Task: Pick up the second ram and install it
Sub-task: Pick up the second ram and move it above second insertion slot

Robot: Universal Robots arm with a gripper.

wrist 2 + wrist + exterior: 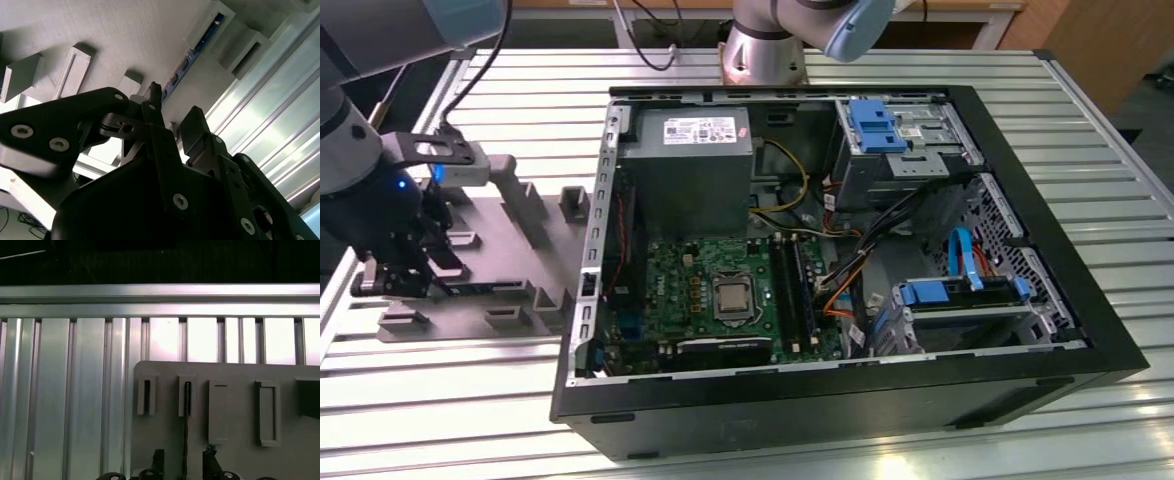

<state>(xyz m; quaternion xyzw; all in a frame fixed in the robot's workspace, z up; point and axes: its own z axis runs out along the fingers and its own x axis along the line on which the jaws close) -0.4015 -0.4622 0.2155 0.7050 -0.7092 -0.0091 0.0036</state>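
The second ram [186, 412] is a thin dark stick standing on edge in a slot of the grey fixture plate [240, 375]. In the second wrist view the ram [192, 52] shows bluish with a row of dark chips. My gripper [184, 462] is open, with one finger on each side of the stick's line and a gap to it on both sides. In the exterior view the gripper [400, 282] hangs low over the fixture plate [520, 300], at the exterior view's left of the open computer case [854, 400]. The black memory slots [790, 290] lie on the green motherboard [680, 290].
The fixture carries several raised grey blocks and holders [520, 200]. The case holds a grey power supply [687, 170], blue drive brackets [874, 125] and loose cables [854, 290]. Everything rests on a ribbed aluminium table [454, 400]. The arm's base [767, 45] stands behind the case.
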